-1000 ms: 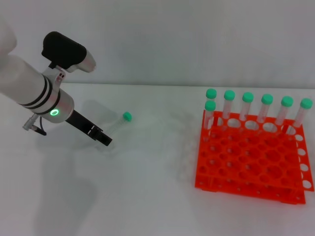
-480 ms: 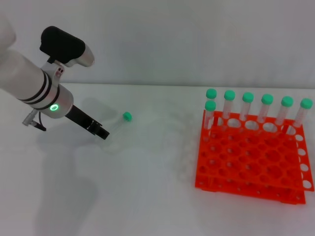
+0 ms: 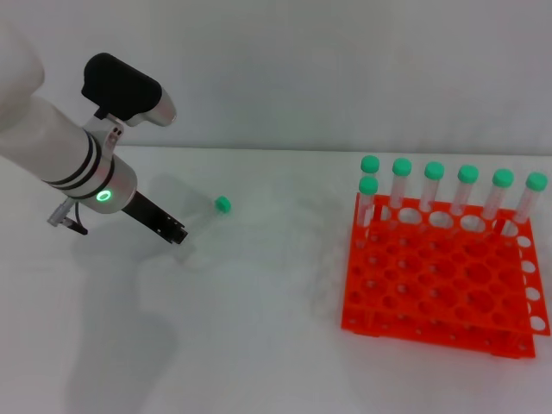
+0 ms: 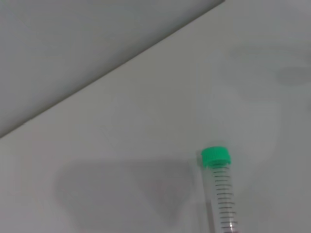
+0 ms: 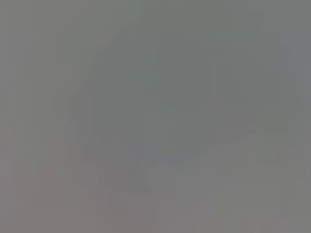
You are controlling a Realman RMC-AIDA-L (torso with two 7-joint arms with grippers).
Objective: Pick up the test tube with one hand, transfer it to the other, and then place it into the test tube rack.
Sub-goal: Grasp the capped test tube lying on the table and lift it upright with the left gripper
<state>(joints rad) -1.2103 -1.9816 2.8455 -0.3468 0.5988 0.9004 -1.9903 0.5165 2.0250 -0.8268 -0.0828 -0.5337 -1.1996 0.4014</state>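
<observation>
The test tube point(image 3: 223, 204) lies on the white table, left of centre, with its green cap pointing away from me and its clear body running toward my left gripper. My left gripper point(image 3: 172, 233), on the white banded arm with the green light, sits low over the table at the tube's bottom end. The left wrist view shows the tube point(image 4: 221, 189) lying flat with its cap point(image 4: 215, 156), but not my fingers. The orange test tube rack point(image 3: 431, 323) stands at the right. My right gripper is out of view, and its wrist view is blank grey.
Several look-alike green-capped tubes point(image 3: 434, 185) stand upright in the rack's back row and left corner. A grey wall point(image 3: 345, 69) rises behind the table's far edge. Bare white tabletop point(image 3: 276, 285) lies between the lying tube and the rack.
My left gripper's tip has drawn back a little to the left and away from me across the tube's line. The tube's cap has not moved.
</observation>
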